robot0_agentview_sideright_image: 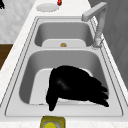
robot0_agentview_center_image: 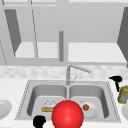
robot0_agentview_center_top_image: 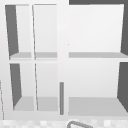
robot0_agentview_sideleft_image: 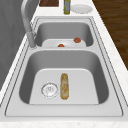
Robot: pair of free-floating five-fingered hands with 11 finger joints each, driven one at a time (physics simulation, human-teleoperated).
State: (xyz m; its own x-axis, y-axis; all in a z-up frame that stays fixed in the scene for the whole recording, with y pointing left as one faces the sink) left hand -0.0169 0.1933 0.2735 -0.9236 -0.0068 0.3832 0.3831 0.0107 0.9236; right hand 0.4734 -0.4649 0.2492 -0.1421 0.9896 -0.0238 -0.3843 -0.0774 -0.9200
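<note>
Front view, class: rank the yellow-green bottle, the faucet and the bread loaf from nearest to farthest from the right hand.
Measured from the right hand, above the counter at the right:
1. Yellow-green bottle, just below the hand on the right counter.
2. Faucet, at the middle behind the sink.
3. Bread loaf, in the left basin.

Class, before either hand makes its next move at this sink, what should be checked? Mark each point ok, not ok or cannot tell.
1. Right hand empty, fingers relaxed, in the air beside the yellow bottle: ok.
2. Left hand open or shut: cannot tell.
3. Bread lying flat in the left basin beside the drain, uncovered: ok.
4. Faucet spout turned toward the right basin, away from the bread: ok.
5. Front view of the sink's front rim unobstructed: not ok, the red ball hides it.
</note>
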